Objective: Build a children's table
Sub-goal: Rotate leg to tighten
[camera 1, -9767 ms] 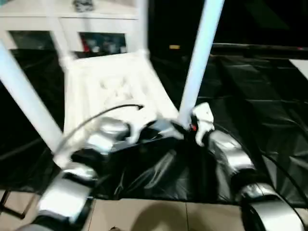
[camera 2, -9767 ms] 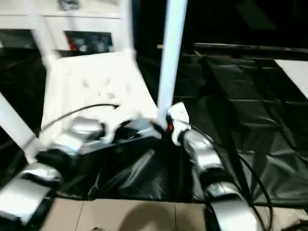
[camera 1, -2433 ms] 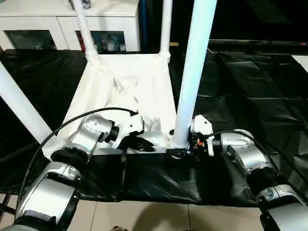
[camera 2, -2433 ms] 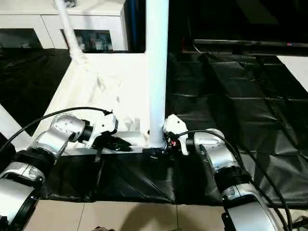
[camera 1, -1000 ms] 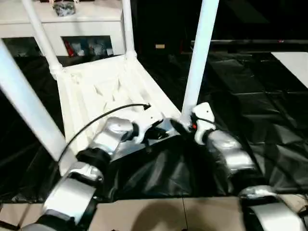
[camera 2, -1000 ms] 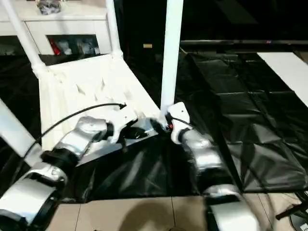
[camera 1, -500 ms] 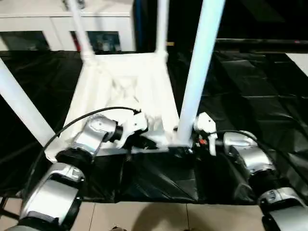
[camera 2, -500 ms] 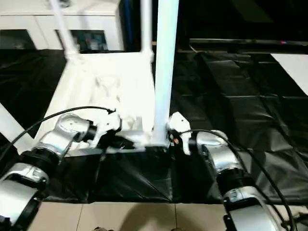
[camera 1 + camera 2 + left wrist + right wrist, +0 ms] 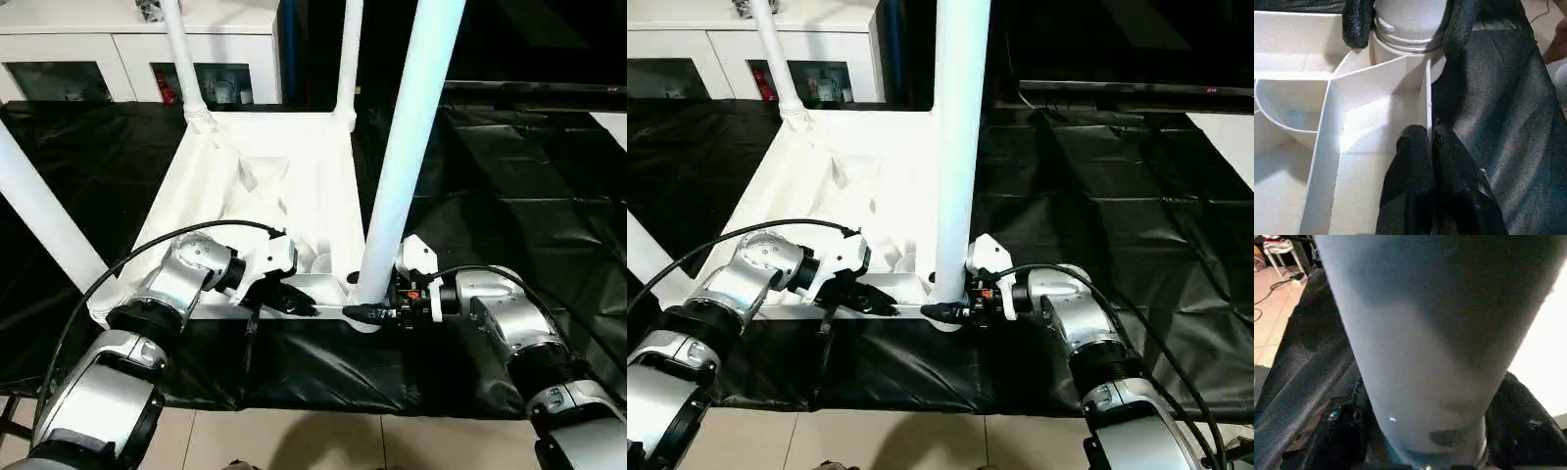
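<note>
An upturned white tabletop lies on black sheeting on a work table, four legs standing in its corner sockets. The left hand, shut, pinches the near rim. The right hand straddles the near right leg's base, fingers either side. A white cabinet stands behind.

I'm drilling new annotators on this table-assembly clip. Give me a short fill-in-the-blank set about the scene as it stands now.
1. The tabletop lies with its ribbed underside facing ____.
2. The right gripper has its two fingers on either side of the base of the near right ____.
3. The left gripper is shut on the tabletop's near ____.
4. The sheet spread under the table is coloured ____.

Missing words: up; leg; rim; black
</note>
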{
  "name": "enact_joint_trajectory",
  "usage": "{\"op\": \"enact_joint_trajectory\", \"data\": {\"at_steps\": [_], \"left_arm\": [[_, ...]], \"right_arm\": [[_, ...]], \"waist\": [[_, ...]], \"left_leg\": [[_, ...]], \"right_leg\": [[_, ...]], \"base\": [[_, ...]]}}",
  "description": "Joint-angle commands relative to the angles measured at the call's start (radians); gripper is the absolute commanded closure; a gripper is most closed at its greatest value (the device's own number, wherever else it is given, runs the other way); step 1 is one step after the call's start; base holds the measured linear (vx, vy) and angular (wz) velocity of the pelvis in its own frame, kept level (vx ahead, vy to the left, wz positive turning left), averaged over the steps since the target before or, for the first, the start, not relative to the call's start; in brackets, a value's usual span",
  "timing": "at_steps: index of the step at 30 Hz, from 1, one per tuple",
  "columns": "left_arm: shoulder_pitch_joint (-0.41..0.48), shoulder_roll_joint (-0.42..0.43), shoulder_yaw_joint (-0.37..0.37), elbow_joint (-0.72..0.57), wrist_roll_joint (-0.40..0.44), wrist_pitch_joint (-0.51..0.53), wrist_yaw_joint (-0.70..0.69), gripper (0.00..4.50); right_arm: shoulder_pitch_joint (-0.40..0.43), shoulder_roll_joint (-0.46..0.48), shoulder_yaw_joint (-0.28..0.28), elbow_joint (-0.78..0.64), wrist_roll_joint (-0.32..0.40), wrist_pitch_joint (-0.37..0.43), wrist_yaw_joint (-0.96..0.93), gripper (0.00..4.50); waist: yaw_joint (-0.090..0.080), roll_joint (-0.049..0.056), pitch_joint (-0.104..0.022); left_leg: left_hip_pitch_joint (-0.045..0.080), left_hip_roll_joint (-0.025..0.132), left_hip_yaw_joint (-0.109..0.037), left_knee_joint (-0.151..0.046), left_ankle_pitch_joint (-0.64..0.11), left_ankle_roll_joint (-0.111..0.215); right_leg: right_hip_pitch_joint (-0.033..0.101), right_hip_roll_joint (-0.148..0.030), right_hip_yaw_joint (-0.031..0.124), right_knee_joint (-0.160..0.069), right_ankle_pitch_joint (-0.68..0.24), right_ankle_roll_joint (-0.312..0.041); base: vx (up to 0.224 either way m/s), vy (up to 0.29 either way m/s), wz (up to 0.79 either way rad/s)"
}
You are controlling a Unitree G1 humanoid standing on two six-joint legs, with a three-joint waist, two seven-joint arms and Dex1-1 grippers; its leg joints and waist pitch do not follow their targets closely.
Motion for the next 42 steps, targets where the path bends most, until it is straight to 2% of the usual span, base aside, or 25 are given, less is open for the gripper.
{"op": "enact_joint_trajectory", "data": {"at_steps": [1, 5, 6, 7, 8, 9, 11, 12, 15, 16, 18, 19, 21, 25, 26, 27, 30, 32, 33, 34, 35, 38, 39, 41, 42], "left_arm": [[0.005, -0.007, -0.024, 0.016, 0.012, 0.007, 0.008, 4.50], [0.003, -0.030, -0.001, 0.016, 0.015, 0.049, 0.104, 4.50], [-0.003, -0.047, 0.011, 0.019, 0.020, 0.074, 0.167, 4.50], [-0.003, -0.049, 0.012, 0.019, 0.020, 0.076, 0.173, 4.50], [-0.006, -0.067, 0.019, 0.016, 0.026, 0.096, 0.229, 4.50], [-0.006, -0.103, 0.029, 0.003, 0.028, 0.127, 0.300, 4.50], [-0.005, -0.124, 0.035, -0.005, 0.026, 0.144, 0.336, 4.50], [0.002, -0.165, 0.031, -0.026, 0.026, 0.168, 0.371, 4.50], [0.010, -0.212, 0.021, -0.042, 0.030, 0.194, 0.406, 4.50], [0.013, -0.233, 0.015, -0.045, 0.030, 0.200, 0.416, 4.50], [0.014, -0.263, 0.011, -0.046, 0.027, 0.206, 0.429, 4.50], [0.014, -0.269, 0.009, -0.047, 0.026, 0.207, 0.432, 4.50], [0.011, -0.291, 0.003, -0.051, 0.023, 0.218, 0.446, 4.50], [0.007, -0.278, 0.009, -0.047, 0.023, 0.214, 0.447, 4.50], [0.007, -0.268, 0.012, -0.048, 0.027, 0.213, 0.448, 4.50], [0.008, -0.255, 0.014, -0.049, 0.028, 0.205, 0.443, 4.50], [0.016, -0.219, 0.012, -0.059, 0.031, 0.189, 0.410, 4.50], [0.019, -0.209, 0.011, -0.060, 0.030, 0.181, 0.395, 4.50], [0.024, -0.179, 0.009, -0.060, 0.025, 0.157, 0.344, 4.50], [0.025, -0.171, 0.009, -0.059, 0.022, 0.149, 0.327, 4.50], [0.028, -0.145, 0.008, -0.058, 0.016, 0.119, 0.275, 4.50], [0.033, -0.117, 0.006, -0.063, 0.001, 0.094, 0.196, 4.50], [0.035, -0.099, 0.002, -0.064, -0.004, 0.084, 0.152, 4.50], [0.034, -0.085, -0.003, -0.062, -0.002, 0.076, 0.128, 4.50], [0.031, -0.070, -0.010, -0.054, 0.004, 0.063, 0.113, 4.50]], "right_arm": [[0.017, 0.014, 0.017, -0.028, 0.019, 0.024, 0.025, 1.86], [0.030, 0.037, -0.019, -0.041, 0.028, 0.044, -0.071, 1.87], [0.030, 0.058, -0.042, -0.027, 0.007, 0.038, -0.178, 1.87], [0.030, 0.059, -0.044, -0.026, 0.005, 0.037, -0.187, 1.87], [0.029, 0.080, -0.063, -0.010, -0.016, 0.035, -0.293, 1.87], [0.026, 0.115, -0.086, 0.014, -0.040, 0.049, -0.440, 1.87], [0.026, 0.134, -0.096, 0.022, -0.050, 0.057, -0.506, 1.87], [0.021, 0.177, -0.115, 0.043, -0.060, 0.087, -0.631, 1.87], [0.012, 0.230, -0.123, 0.063, -0.068, 0.087, -0.725, 1.87], [0.000, 0.252, -0.118, 0.083, -0.085, 0.079, -0.780, 1.87], [-0.021, 0.284, -0.107, 0.111, -0.102, 0.060, -0.829, 1.87], [-0.026, 0.292, -0.107, 0.117, -0.103, 0.056, -0.838, 1.87], [-0.056, 0.329, -0.108, 0.132, -0.114, 0.029, -0.898, 1.31], [-0.058, 0.313, -0.104, 0.116, -0.126, 0.019, -0.887, 0.97], [-0.055, 0.300, -0.106, 0.109, -0.126, 0.018, -0.874, 0.84], [-0.052, 0.281, -0.106, 0.102, -0.130, 0.011, -0.857, 0.72], [-0.048, 0.221, -0.105, 0.103, -0.120, -0.013, -0.765, 0.60], [-0.045, 0.204, -0.101, 0.099, -0.113, -0.019, -0.723, 0.60], [-0.031, 0.154, -0.080, 0.075, -0.096, -0.035, -0.581, 0.60], [-0.025, 0.139, -0.072, 0.062, -0.089, -0.038, -0.534, 0.60], [-0.006, 0.098, -0.048, 0.023, -0.067, -0.041, -0.399, 0.60], [0.013, 0.060, -0.031, -0.023, -0.036, -0.024, -0.260, 0.60], [0.015, 0.043, -0.026, -0.039, -0.017, -0.009, -0.197, 0.60], [0.014, 0.031, -0.021, -0.045, -0.007, -0.001, -0.158, 0.97], [0.009, 0.018, -0.013, -0.045, -0.001, 0.001, -0.117, 1.00]], "waist": [[-0.001, -0.011, -0.068], [0.002, -0.009, -0.063], [0.001, -0.011, -0.058], [0.001, -0.011, -0.058], [-0.003, -0.011, -0.055], [-0.015, -0.010, -0.052], [-0.026, -0.013, -0.049], [-0.028, -0.017, -0.049], [-0.050, -0.012, -0.051], [-0.055, -0.003, -0.052], [-0.065, -0.007, -0.052], [-0.068, -0.003, -0.052], [-0.074, -0.005, -0.051], [-0.073, -0.008, -0.054], [-0.069, -0.007, -0.057], [-0.068, -0.009, -0.057], [-0.066, -0.008, -0.061], [-0.063, -0.011, -0.062], [-0.060, -0.012, -0.063], [-0.060, -0.012, -0.063], [-0.053, -0.013, -0.064], [-0.035, -0.011, -0.068], [-0.031, -0.015, -0.068], [-0.026, -0.012, -0.067], [-0.023, -0.011, -0.065]], "left_leg": [[0.020, 0.022, 0.000, -0.056, -0.184, 0.110], [0.022, 0.024, 0.000, -0.060, -0.221, 0.092], [0.023, 0.024, -0.002, -0.065, -0.271, 0.064], [0.023, 0.024, -0.002, -0.065, -0.271, 0.064], [0.023, 0.022, -0.005, -0.069, -0.311, 0.042], [0.026, 0.018, -0.010, -0.072, -0.357, 0.009], [0.027, 0.013, -0.015, -0.073, -0.402, -0.008], [0.026, 0.012, -0.016, -0.074, -0.409, -0.007], [0.025, 0.011, -0.021, -0.077, -0.430, -0.011], [0.021, 0.010, -0.022, -0.078, -0.434, -0.006], [0.026, 0.009, -0.020, -0.075, -0.455, -0.004], [0.027, 0.008, -0.019, -0.074, -0.461, -0.002], [0.024, 0.007, -0.019, -0.074, -0.467, 0.004], [0.024, 0.009, -0.017, -0.073, -0.450, 0.014], [0.026, 0.010, -0.014, -0.072, -0.433, 0.020], [0.021, 0.011, -0.014, -0.072, -0.413, 0.026], [0.017, 0.011, -0.010, -0.069, -0.362, 0.046], [0.016, 0.011, -0.008, -0.065, -0.340, 0.067], [0.016, 0.010, -0.006, -0.062, -0.318, 0.082], [0.016, 0.010, -0.006, -0.062, -0.318, 0.082], [0.015, 0.012, -0.004, -0.059, -0.292, 0.109], [0.013, 0.019, -0.001, -0.054, -0.215, 0.138], [0.014, 0.020, 0.000, -0.053, -0.200, 0.142], [0.016, 0.021, 0.000, -0.054, -0.200, 0.140], [0.019, 0.022, -0.001, -0.058, -0.218, 0.126]], "right_leg": [[0.051, -0.025, 0.026, -0.041, -0.093, -0.279], [0.048, -0.025, 0.027, -0.048, -0.141, -0.272], [0.045, -0.026, 0.027, -0.055, -0.226, -0.250], [0.045, -0.026, 0.027, -0.055, -0.226, -0.250], [0.043, -0.028, 0.028, -0.060, -0.293, -0.229], [0.037, -0.029, 0.028, -0.069, -0.384, -0.195], [0.034, -0.027, 0.026, -0.079, -0.471, -0.158], [0.034, -0.028, 0.025, -0.083, -0.489, -0.148], [0.032, -0.026, 0.022, -0.087, -0.488, -0.134], [0.034, -0.025, 0.021, -0.087, -0.465, -0.138], [0.027, -0.023, 0.021, -0.090, -0.449, -0.148], [0.026, -0.021, 0.021, -0.090, -0.442, -0.153], [0.027, -0.022, 0.020, -0.090, -0.447, -0.156], [0.029, -0.021, 0.023, -0.088, -0.407, -0.165], [0.028, -0.021, 0.025, -0.086, -0.369, -0.178], [0.033, -0.020, 0.026, -0.080, -0.329, -0.190], [0.040, -0.022, 0.027, -0.072, -0.258, -0.212], [0.044, -0.022, 0.026, -0.071, -0.233, -0.220], [0.047, -0.022, 0.025, -0.070, -0.211, -0.232], [0.047, -0.022, 0.025, -0.070, -0.211, -0.232], [0.051, -0.021, 0.024, -0.066, -0.178, -0.243], [0.056, -0.022, 0.023, -0.051, -0.086, -0.268], [0.055, -0.021, 0.023, -0.047, -0.072, -0.276], [0.053, -0.023, 0.023, -0.047, -0.081, -0.282], [0.051, -0.022, 0.023, -0.050, -0.118, -0.278]], "base": [[0.000, 0.000, 0.00], [0.000, 0.000, 0.00], [0.000, 0.000, 0.00], [0.000, 0.000, 0.00], [0.000, 0.000, 0.00], [0.000, 0.000, 0.00], [0.000, 0.000, 0.00], [0.000, 0.000, 0.00], [0.000, 0.000, 0.00], [0.000, 0.000, 0.00], [0.000, 0.000, 0.00], [0.000, 0.000, 0.00], [0.000, 0.000, 0.00], [0.000, 0.000, 0.00], [0.000, 0.000, 0.00], [0.000, 0.000, 0.00], [0.000, 0.000, 0.00], [0.000, 0.000, 0.00], [0.000, 0.000, 0.00], [0.000, 0.000, 0.00], [0.000, 0.000, 0.00], [0.000, 0.000, 0.00], [0.000, 0.000, 0.00], [0.000, 0.000, 0.00], [0.000, 0.000, 0.00]]}}
